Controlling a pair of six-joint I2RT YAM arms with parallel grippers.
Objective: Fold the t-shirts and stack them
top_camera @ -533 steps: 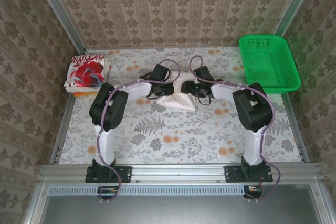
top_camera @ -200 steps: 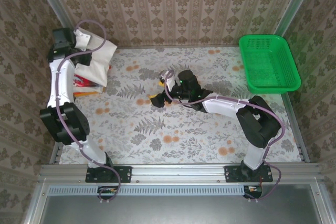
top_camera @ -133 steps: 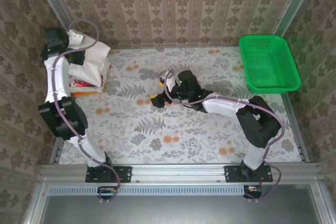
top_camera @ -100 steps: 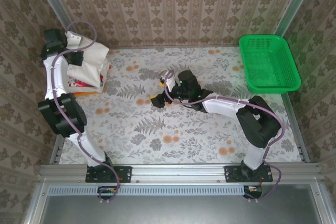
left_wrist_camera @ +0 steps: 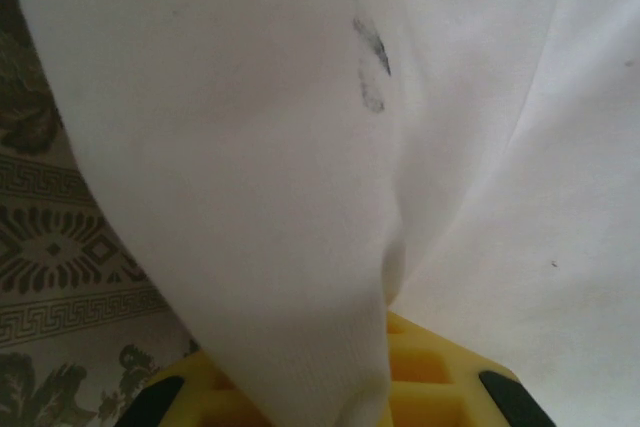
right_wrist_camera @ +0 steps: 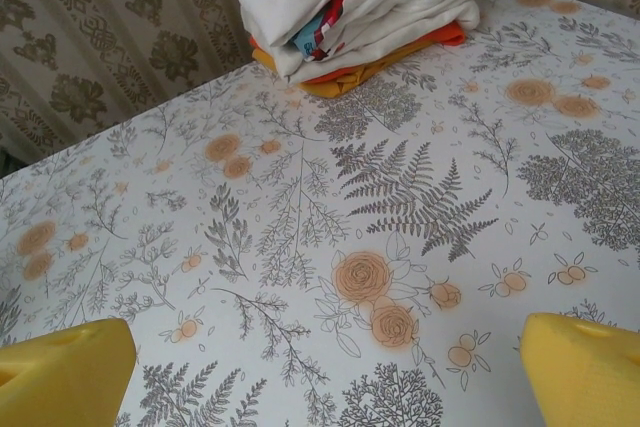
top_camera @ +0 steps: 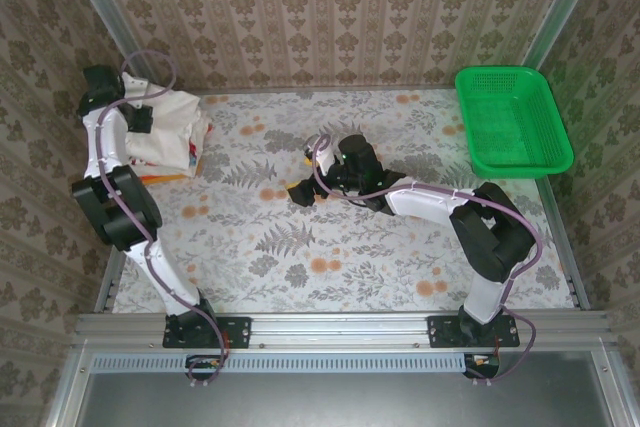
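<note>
At far-left table (top_camera: 400, 247) corner, left gripper (top_camera: 143, 119) pinching off-white t-shirt (top_camera: 175, 125), jaws narrow, closed on cloth. Shirt draping over folded stack (right_wrist_camera: 400, 7); red-print t-shirt (right_wrist_camera: 325, 32) peeking from stack edge. Mid-table, right gripper (top_camera: 303, 173) hovering, fingers spread wide, gripping nothing, well apart from stack.

The stack of folded t-shirts (top_camera: 165, 155) sits at the far left corner of the desk (top_camera: 330, 247), close to the back wall (top_camera: 330, 17). The plain t-shirt (top_camera: 175, 119) rests on top of that stack, with the left gripper (top_camera: 140, 119) on its left part. The mesh basket (top_camera: 510, 117) stands at the far right corner, well apart from the stack. The right gripper (top_camera: 299, 191) is over the middle of the desk, between stack and basket, nearer the stack. The arm bases stand at the near edge.
</note>
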